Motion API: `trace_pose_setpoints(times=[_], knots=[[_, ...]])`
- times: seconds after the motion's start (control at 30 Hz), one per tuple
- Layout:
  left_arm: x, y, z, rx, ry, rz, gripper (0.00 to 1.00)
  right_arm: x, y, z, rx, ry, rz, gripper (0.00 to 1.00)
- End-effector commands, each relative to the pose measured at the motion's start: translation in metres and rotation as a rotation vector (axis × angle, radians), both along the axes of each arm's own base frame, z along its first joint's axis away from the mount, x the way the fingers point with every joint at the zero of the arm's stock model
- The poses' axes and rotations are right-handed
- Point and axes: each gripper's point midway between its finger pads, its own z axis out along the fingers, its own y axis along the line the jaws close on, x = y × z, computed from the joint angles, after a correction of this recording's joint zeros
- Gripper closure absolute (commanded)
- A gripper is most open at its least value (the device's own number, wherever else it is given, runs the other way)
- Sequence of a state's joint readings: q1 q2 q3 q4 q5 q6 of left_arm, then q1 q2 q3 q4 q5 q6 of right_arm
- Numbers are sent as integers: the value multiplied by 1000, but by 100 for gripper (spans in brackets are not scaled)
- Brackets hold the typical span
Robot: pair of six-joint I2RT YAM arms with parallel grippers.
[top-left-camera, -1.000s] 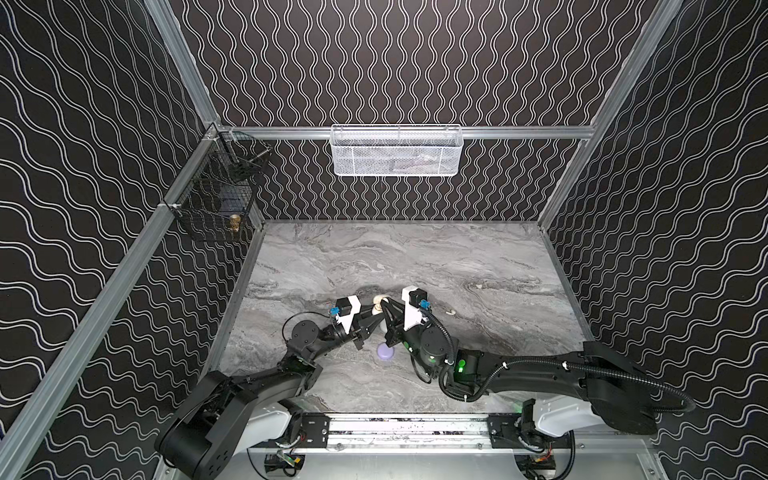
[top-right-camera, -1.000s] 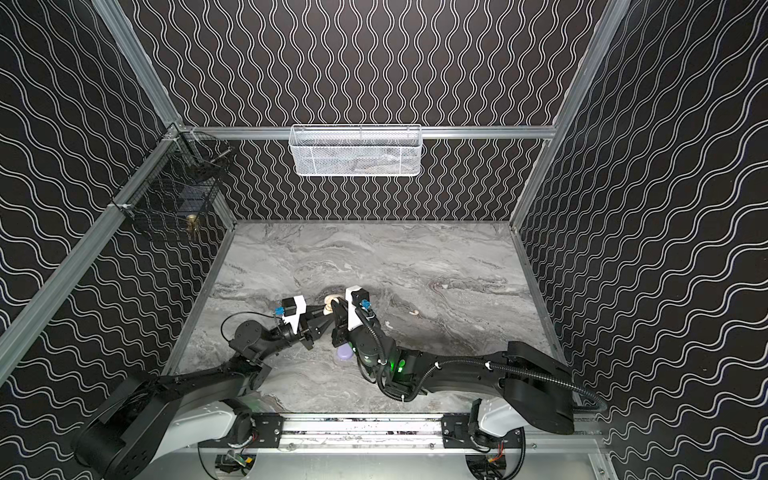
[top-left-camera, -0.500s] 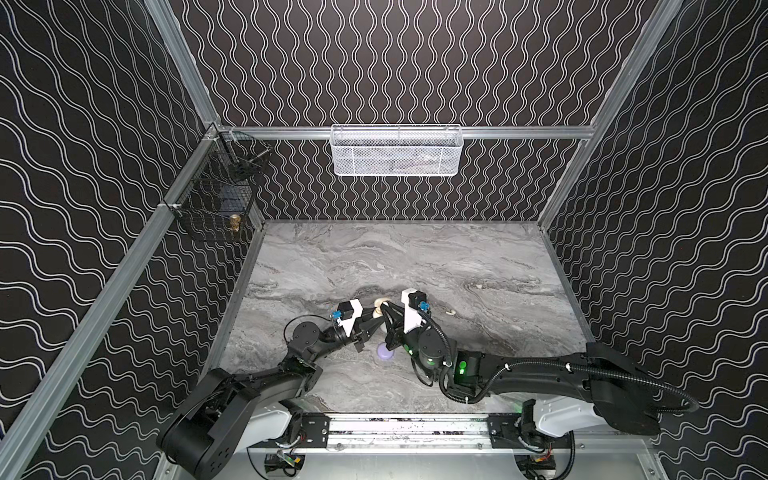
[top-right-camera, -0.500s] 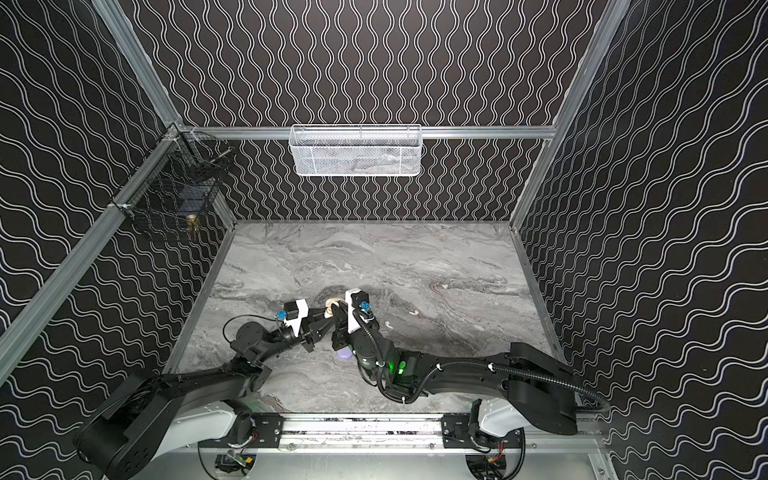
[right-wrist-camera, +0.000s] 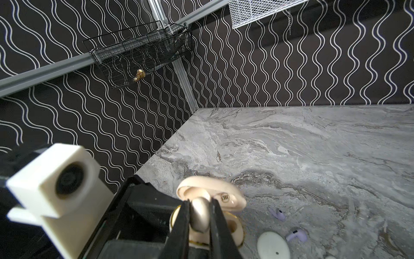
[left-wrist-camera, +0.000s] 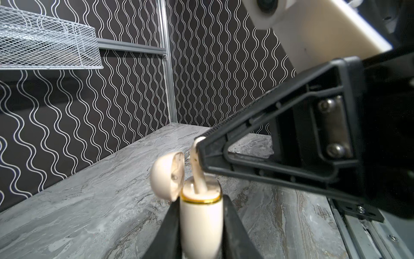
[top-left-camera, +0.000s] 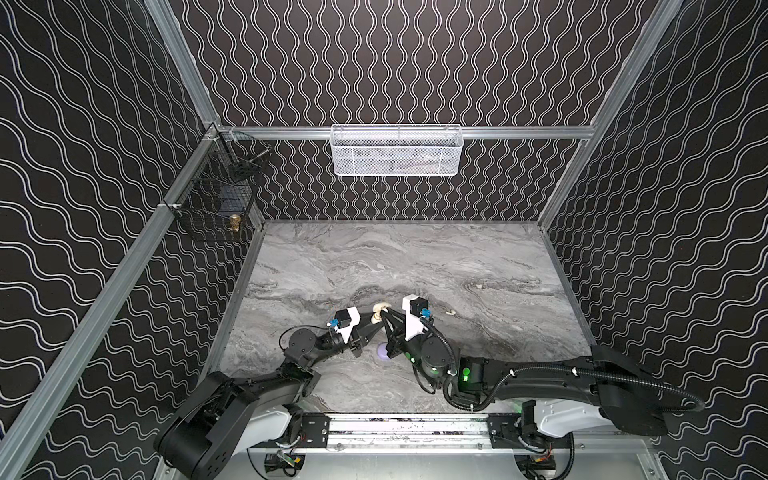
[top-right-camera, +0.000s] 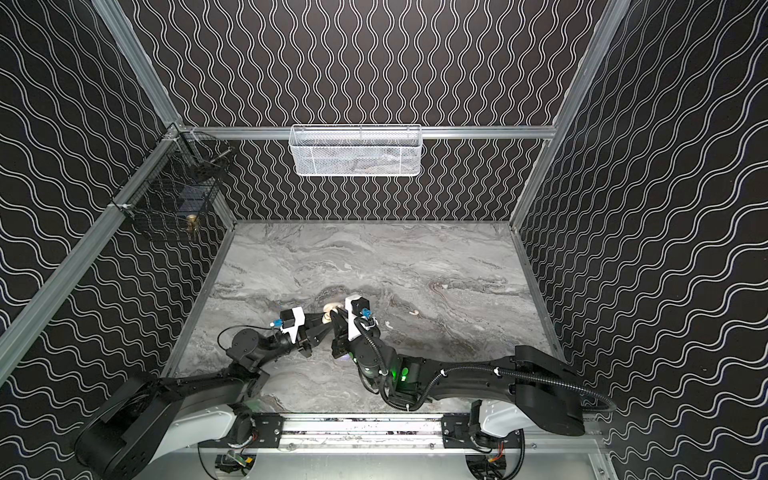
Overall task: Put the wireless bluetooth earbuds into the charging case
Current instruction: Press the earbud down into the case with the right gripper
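- The charging case (left-wrist-camera: pixel 201 224) is glossy cream plastic, ringed by a shiny gold metallic band (left-wrist-camera: pixel 200 200).
- The cream earbud (left-wrist-camera: pixel 195 166) has the same smooth, glossy plastic look.
- The right gripper (right-wrist-camera: pixel 200 201) has fingers (right-wrist-camera: pixel 182 228) of matt black plastic, finely ridged along one edge.
- The desk (top-left-camera: pixel 374 257) is smooth grey marble-look, with a faint sheen.
- The far basket (top-left-camera: pixel 395 151) is white-coated metal mesh; the left basket (top-left-camera: pixel 212 199) is black wire.
- The lavender earbuds (right-wrist-camera: pixel 277 214) are glossy plastic.
- The frame rails (top-left-camera: pixel 519 132) are dull silver metal.
- The walls (top-left-camera: pixel 415 62) are matt black.
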State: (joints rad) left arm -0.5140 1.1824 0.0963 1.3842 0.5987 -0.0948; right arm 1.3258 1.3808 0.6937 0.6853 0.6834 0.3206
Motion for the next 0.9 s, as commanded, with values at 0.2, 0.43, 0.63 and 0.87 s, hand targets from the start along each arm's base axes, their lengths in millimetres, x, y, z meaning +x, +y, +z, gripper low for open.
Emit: trace_pose_setpoints(times=[0.2, 0.43, 0.63, 0.87], knots=[[-27, -3, 35, -50, -234, -50, 100, -10, -4, -11, -58, -3, 20, 98], [-42, -4, 41, -53, -297, -75, 100, -12, -17, -11, -25, 15, 2, 99], [-47, -5, 43, -53, -317, -89, 100, -19, -21, -14, -3, 19, 15, 99], [-48, -5, 44, -55, -318, -92, 100, -32, -21, -2, 20, -26, 40, 100]])
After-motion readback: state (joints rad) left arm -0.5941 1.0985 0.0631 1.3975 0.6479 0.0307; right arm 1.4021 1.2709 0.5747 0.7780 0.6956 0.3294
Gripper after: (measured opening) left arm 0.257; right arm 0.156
